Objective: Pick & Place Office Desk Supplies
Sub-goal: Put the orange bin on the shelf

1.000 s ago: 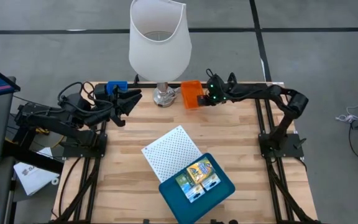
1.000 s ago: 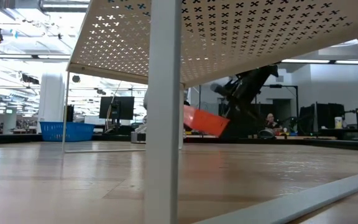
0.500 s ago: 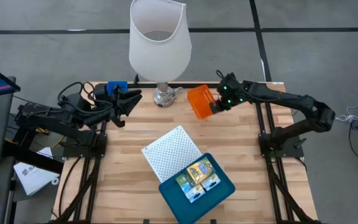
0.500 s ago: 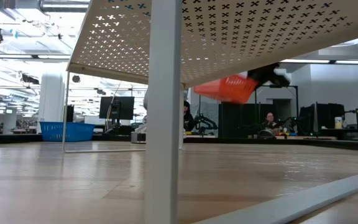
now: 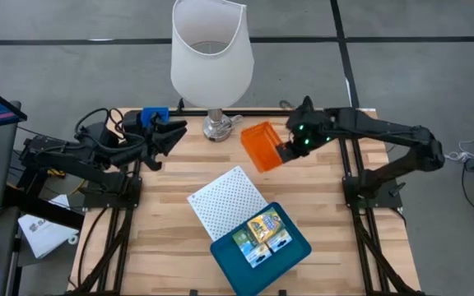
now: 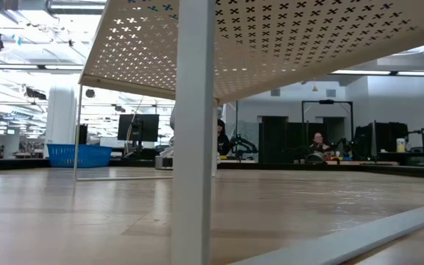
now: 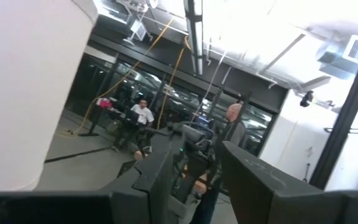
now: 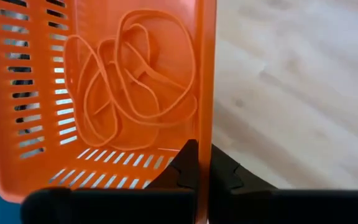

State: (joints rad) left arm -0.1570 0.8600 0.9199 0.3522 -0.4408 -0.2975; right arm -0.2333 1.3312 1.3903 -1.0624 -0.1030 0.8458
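Right gripper [image 5: 285,150] clamps the orange basket's [image 5: 261,145] wall near the table's [image 5: 163,214] far edge (bands [image 8: 132,81] inside); two boxes [image 5: 262,233] already trayed, basket unplaced.

Rubber bands [image 8: 132,81] inside basket [image 8: 17,158]

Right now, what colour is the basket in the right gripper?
Orange basket, slotted walls, pinched by the right gripper; clearest in the right wrist view.
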